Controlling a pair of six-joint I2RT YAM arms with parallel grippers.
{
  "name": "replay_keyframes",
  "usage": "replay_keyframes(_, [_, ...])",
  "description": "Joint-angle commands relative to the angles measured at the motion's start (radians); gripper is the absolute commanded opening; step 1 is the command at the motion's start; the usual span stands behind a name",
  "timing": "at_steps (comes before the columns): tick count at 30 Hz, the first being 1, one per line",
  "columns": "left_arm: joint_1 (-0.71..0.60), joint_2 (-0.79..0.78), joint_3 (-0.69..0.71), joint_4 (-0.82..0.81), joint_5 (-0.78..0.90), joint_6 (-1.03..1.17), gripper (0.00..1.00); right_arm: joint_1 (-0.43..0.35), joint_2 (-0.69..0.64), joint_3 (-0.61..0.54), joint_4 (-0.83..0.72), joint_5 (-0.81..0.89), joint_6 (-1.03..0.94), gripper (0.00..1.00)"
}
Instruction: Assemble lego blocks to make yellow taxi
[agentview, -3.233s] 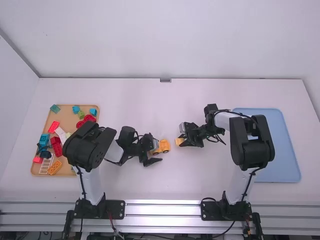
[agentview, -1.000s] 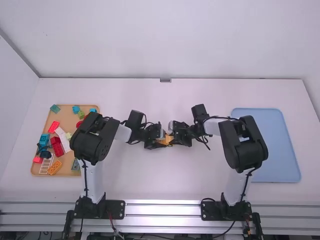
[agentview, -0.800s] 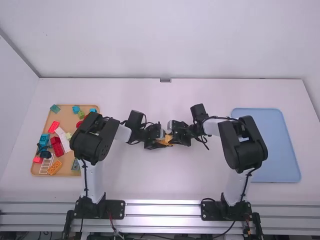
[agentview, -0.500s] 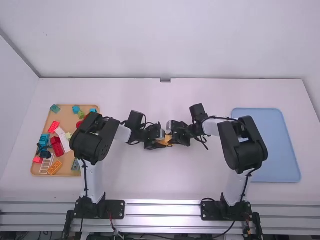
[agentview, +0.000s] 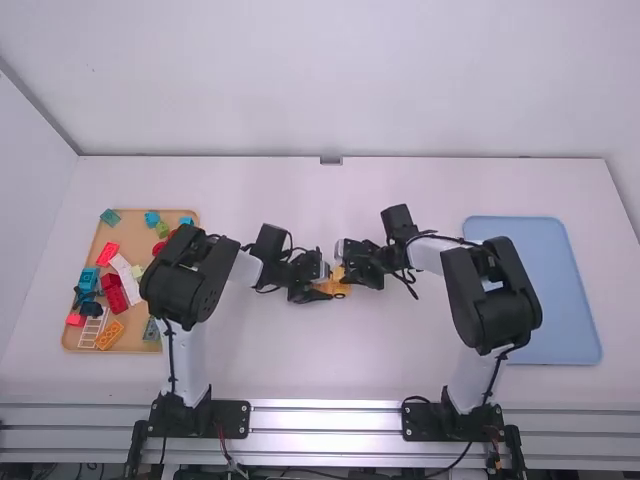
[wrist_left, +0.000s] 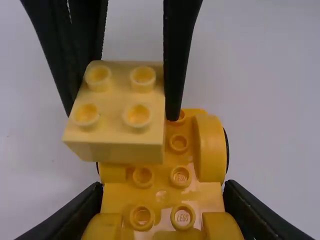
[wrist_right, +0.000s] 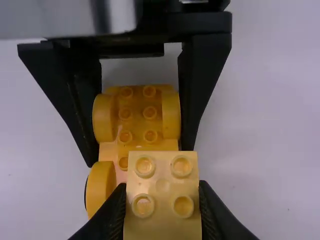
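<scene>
With our left fingers (agentview: 308, 294) we're gripping the yellow car base (wrist_left: 162, 197). With our right fingers (agentview: 358, 281) we're holding a yellow block (wrist_right: 162, 186), seemingly just above the base.

1. The car base (wrist_left: 162, 195): orange-yellow, upright, with round studs (wrist_left: 180, 176) up along its deck. Rounded fenders (wrist_left: 210, 147) stand at both sides, with a dark tyre edge just showing beyond one. I hold it by its flanks near one end.
2. The block (wrist_right: 162, 192): paler yellow, four studs on top, also facing up. I hold it by opposite sides, over the car base's other end, off to one side; whether they touch, I can't tell.
</scene>
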Motion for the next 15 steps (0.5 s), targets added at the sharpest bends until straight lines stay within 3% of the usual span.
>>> replay_keyframes(1, [-0.006, 0.011, -0.012, -0.004, 0.021, 0.009, 0.59, -0.001, -0.024, -0.019, -0.005, -0.019, -0.032, 0.11])
replay_keyframes(15, [-0.006, 0.011, -0.012, 0.011, 0.013, 0.005, 0.59, -0.001, -0.024, -0.026, -0.005, -0.060, -0.011, 0.11])
